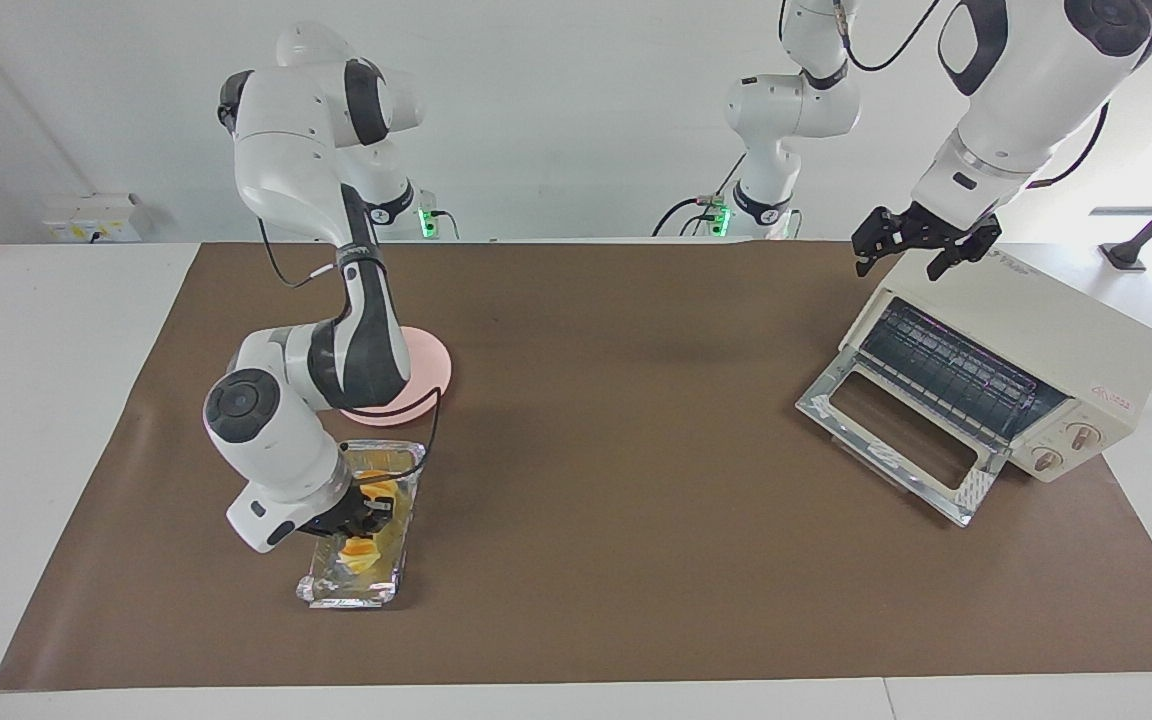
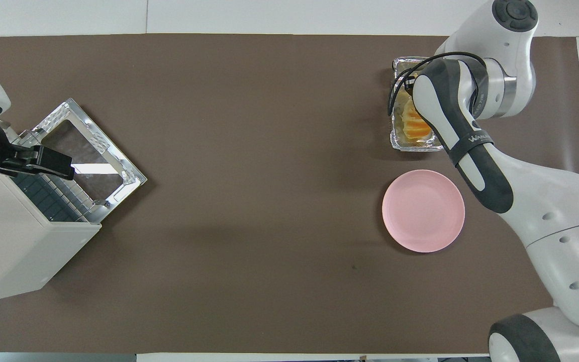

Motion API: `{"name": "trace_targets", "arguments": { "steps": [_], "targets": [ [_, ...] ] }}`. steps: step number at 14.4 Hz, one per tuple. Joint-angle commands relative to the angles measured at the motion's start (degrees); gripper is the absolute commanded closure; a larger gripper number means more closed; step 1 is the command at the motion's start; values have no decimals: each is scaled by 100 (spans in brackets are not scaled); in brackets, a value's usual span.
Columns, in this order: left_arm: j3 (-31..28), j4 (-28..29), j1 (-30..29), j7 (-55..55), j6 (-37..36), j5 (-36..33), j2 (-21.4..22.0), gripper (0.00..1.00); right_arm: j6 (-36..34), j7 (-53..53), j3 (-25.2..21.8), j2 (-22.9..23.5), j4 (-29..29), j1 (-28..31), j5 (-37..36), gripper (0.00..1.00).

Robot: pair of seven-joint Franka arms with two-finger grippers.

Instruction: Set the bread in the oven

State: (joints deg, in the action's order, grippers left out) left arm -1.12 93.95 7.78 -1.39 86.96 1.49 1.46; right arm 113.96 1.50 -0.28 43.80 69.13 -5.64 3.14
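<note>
Bread [image 1: 364, 528] in right end effector [image 1: 368, 512] grip, over foil tray [image 1: 346, 588]

White, rounded arms [image 1: 291, 455] with dark joint bands, black cables [image 1: 281, 270], black end effectors.

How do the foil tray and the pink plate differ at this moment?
The foil tray is rectangular, crinkled and silver; the pink plate is round, smooth and matte. The tray has the bread over it, gripped by the right gripper; the plate holds nothing. The tray lies farther from the robots than the plate. Both sit on the brown mat toward the right arm's end.
</note>
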Motion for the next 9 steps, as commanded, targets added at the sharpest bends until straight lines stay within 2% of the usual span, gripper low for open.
{"name": "trace_targets", "arguments": {
  "steps": [1, 9],
  "targets": [
    [15, 115, -57, -11, 14, 53, 127, 0, 109, 34, 10, -126, 224, 1, 38, 1],
    [15, 115, -57, -11, 14, 53, 127, 0, -479, 17, -8, -319, 75, 71, -24, 0]
  ]
}}
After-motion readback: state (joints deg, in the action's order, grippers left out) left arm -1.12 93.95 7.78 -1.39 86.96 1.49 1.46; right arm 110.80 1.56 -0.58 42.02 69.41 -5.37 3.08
